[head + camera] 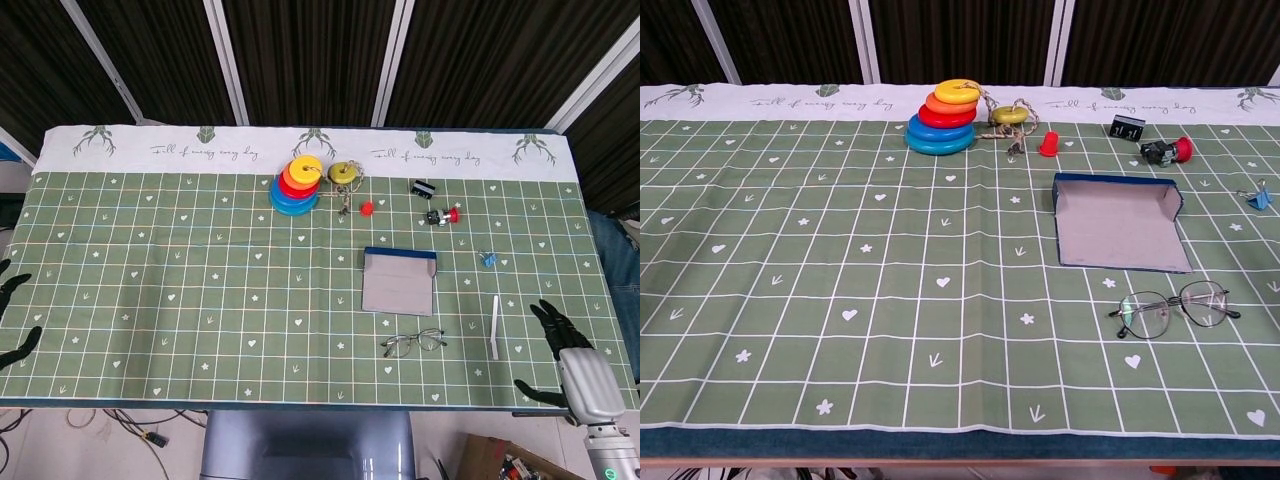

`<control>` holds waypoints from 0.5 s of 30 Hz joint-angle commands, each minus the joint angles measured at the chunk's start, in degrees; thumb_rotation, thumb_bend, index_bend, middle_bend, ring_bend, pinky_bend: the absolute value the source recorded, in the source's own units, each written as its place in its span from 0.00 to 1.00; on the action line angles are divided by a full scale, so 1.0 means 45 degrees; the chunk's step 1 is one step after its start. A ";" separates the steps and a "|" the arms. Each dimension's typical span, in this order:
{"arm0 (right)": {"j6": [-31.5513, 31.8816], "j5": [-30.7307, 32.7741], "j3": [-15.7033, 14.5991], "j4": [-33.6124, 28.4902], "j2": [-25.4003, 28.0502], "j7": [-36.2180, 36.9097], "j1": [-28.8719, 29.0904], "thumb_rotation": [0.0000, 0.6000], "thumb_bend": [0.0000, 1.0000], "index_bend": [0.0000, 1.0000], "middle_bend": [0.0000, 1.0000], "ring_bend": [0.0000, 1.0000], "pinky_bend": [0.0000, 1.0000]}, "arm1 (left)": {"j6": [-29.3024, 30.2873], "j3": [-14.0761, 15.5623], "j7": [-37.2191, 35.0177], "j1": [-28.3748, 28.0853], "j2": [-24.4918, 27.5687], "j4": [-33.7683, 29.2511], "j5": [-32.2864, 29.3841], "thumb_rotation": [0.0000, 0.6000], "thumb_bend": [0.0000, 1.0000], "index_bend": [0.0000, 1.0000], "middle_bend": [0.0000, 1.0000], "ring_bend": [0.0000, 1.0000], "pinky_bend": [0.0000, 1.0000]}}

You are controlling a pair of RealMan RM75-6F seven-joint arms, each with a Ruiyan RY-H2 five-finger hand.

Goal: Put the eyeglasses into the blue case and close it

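Flanking the eyeglasses (413, 342): white strip (495, 326); blue case (399, 281) lies open.

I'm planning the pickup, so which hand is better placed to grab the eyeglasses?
The right hand. It is open at the table's near right corner, on the same side as the eyeglasses and the open blue case. The left hand sits at the far left edge, across the whole table.
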 commanded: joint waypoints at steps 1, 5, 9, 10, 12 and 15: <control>-0.1343 -0.0161 -0.0171 0.0122 0.0380 0.0424 0.0802 1.00 0.13 0.00 0.00 0.11 0.25 | -0.0098 0.0024 0.0059 -0.0038 -0.0010 -0.0021 -0.0008 1.00 0.30 0.15 0.01 0.00 0.00; -0.3808 0.0644 0.0298 -0.0384 0.0530 -0.0650 0.2351 1.00 0.13 0.02 0.00 0.11 0.25 | -0.0218 0.0030 0.0265 -0.0056 -0.0021 -0.0079 -0.0158 1.00 0.30 0.15 0.01 0.00 0.00; -0.4966 0.1786 0.0866 -0.1036 0.0211 -0.1891 0.3285 1.00 0.13 0.07 0.00 0.11 0.25 | -0.0335 0.0014 0.0394 -0.0067 0.0012 -0.0196 -0.0349 1.00 0.30 0.15 0.01 0.00 0.00; -0.5146 0.2016 0.1010 -0.1148 0.0088 -0.2162 0.3493 1.00 0.13 0.09 0.00 0.11 0.25 | -0.0338 0.0015 0.0413 -0.0069 0.0013 -0.0206 -0.0350 1.00 0.30 0.15 0.01 0.00 0.00; -0.5337 0.2404 0.1171 -0.1303 -0.0072 -0.2571 0.3725 1.00 0.13 0.11 0.00 0.11 0.25 | -0.0333 0.0016 0.0427 -0.0067 0.0015 -0.0215 -0.0350 1.00 0.30 0.15 0.01 0.00 0.00; -0.5549 0.2901 0.1393 -0.1478 -0.0379 -0.3089 0.4059 1.00 0.15 0.16 0.00 0.11 0.25 | -0.0314 0.0012 0.0421 -0.0059 0.0014 -0.0221 -0.0350 1.00 0.30 0.15 0.01 0.00 0.00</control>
